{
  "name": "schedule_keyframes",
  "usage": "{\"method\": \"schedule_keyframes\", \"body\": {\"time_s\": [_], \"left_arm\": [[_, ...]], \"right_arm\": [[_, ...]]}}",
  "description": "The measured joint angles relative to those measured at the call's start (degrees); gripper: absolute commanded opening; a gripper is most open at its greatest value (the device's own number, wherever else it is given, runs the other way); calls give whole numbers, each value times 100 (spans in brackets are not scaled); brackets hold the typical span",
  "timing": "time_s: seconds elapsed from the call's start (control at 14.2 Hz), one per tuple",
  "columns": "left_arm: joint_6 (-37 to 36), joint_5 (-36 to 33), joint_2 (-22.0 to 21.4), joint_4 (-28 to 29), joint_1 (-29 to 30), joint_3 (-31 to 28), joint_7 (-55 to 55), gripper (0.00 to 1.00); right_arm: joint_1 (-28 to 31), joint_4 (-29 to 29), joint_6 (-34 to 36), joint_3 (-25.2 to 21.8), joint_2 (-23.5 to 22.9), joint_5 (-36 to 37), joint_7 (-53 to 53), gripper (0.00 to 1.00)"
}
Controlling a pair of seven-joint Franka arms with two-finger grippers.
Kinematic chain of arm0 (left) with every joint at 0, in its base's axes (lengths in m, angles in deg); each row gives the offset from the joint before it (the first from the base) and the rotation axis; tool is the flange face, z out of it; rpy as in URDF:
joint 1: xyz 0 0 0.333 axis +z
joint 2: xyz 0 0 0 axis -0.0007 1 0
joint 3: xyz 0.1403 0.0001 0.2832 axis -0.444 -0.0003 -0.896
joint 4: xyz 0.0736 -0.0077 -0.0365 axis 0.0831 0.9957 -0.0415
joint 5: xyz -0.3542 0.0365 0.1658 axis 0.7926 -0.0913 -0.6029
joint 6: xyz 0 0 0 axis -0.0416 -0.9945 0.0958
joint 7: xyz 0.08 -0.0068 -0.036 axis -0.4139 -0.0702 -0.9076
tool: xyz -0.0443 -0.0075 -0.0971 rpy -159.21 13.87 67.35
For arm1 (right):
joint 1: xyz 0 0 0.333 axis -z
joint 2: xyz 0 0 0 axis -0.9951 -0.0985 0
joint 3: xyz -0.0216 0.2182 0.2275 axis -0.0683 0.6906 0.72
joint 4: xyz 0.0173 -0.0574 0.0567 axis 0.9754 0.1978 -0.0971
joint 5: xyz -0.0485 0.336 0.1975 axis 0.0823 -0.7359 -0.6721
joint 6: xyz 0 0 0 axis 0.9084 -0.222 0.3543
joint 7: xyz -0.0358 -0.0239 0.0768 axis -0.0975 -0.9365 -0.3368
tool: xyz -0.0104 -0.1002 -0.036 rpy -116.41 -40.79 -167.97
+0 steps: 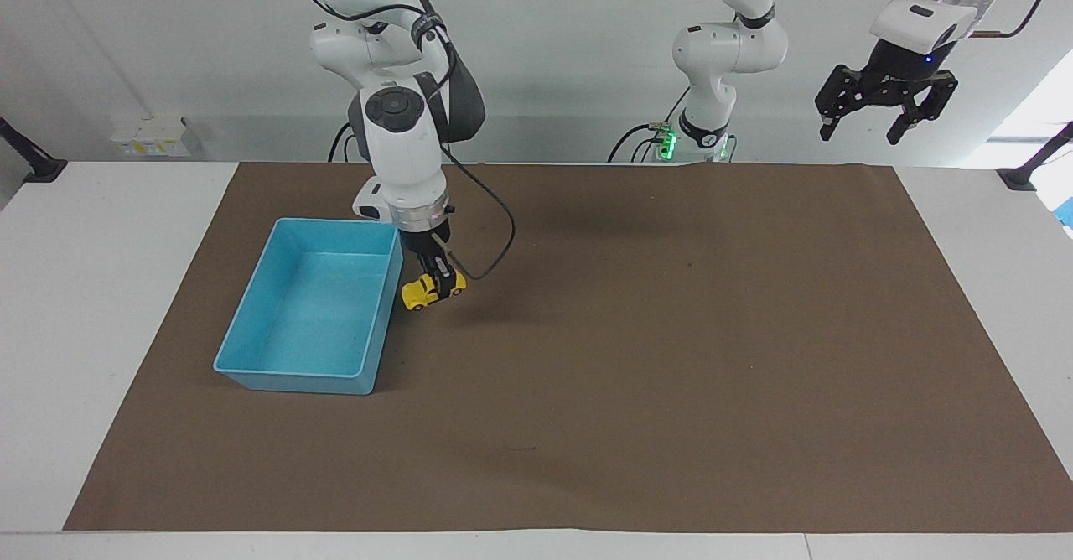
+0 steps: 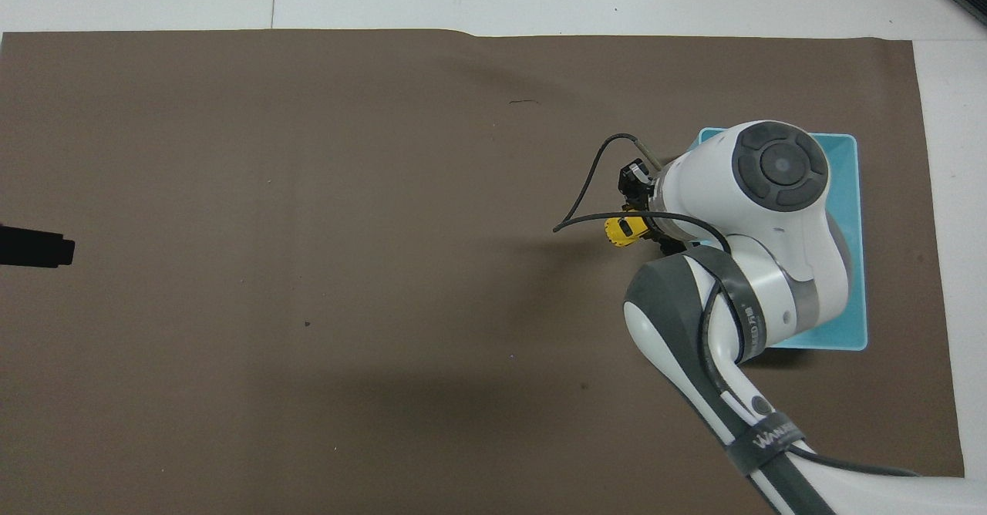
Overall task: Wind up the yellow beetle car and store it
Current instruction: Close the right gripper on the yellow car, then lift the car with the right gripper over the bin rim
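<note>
Robot lab: two arms, bare table

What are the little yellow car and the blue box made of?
The yellow beetle car looks like glossy painted metal or hard plastic; its bright, smooth body leaves that open. The blue bin looks like smooth moulded plastic: thin walls, rounded rim, even colour, a soft sheen inside.

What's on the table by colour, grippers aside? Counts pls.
Yellow: 1, the yellow beetle car, held up by the right gripper beside the bin.
Blue: 1, the blue bin, toward the right arm's end of the table.
Brown: 1, the brown mat covering the table.
Total: 3
</note>
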Motion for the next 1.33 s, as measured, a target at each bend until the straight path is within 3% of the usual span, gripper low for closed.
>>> {"method": "schedule_keyframes", "body": {"time_s": [1.33], "left_arm": [[0,0,0,0,0,0,0,100]], "right_arm": [[1656,214,567,-2,134,-303,-5488,0]]}}
